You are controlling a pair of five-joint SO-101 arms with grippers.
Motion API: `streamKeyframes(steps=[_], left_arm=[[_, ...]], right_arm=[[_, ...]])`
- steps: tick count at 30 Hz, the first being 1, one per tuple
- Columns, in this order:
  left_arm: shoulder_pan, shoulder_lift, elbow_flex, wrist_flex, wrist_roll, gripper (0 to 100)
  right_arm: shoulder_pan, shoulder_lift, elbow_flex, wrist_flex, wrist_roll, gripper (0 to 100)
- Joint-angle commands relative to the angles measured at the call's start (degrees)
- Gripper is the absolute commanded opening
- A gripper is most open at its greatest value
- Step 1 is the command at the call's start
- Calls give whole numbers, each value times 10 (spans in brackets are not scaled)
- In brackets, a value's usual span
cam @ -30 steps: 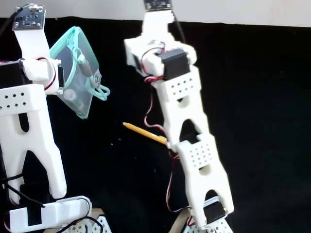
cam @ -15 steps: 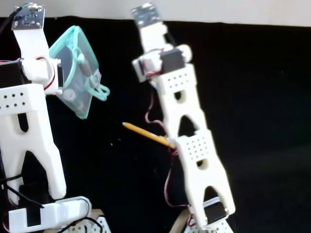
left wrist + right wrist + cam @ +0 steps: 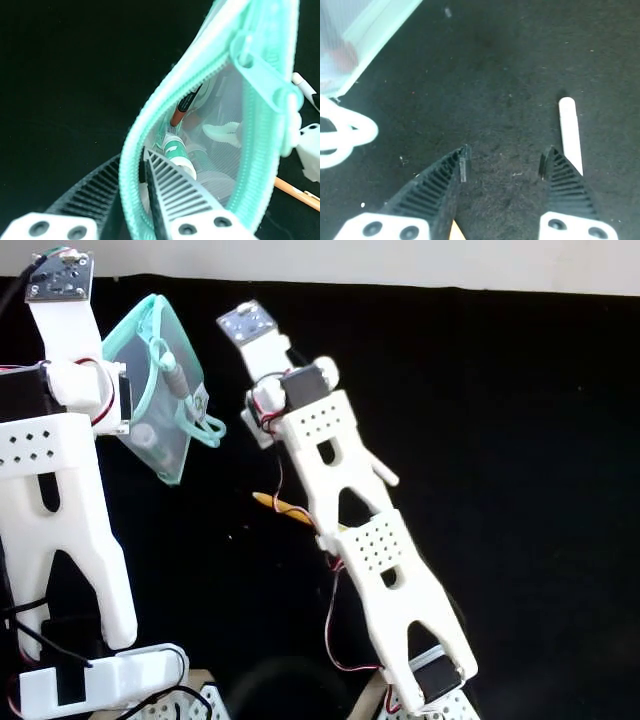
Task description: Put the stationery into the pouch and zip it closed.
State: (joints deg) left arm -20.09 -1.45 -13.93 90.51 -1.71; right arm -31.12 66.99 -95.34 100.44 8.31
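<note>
Over the black cloth table (image 3: 520, 440), the high view has the right arm swung down and across from its upright stand of a second ago. Its wrist now leans toward the mint-green zippered mesh pouch (image 3: 155, 390), which the left arm holds aloft. A yellow wooden pencil (image 3: 275, 506) lies under the right forearm, partly covered. That swing reads as an approach to the loose stationery, so loading looks unfinished, and the zip is open.

From the left wrist, the left gripper (image 3: 134, 167) is clamped on the rim of the pouch (image 3: 260, 75), with one finger inside the mouth and one outside. An orange-brown pen (image 3: 182, 105) and a green-and-white tube (image 3: 177, 152) sit deep beyond the inner finger.

From the right wrist, the right gripper (image 3: 506, 161) stands wide and empty above the table. A slim white plastic pen (image 3: 570, 132) lies just ahead of one fingertip. The pouch (image 3: 350, 30) is off past the other fingertip, well apart.
</note>
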Motion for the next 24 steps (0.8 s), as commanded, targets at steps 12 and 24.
streamKeyframes(steps=[12, 24], left_arm=[[-7, 6, 12, -11, -11, 7], [-7, 6, 12, -11, -11, 7]], right_arm=[[-22, -33, 81, 8, 84, 227], [-47, -131, 298, 6, 127, 227]])
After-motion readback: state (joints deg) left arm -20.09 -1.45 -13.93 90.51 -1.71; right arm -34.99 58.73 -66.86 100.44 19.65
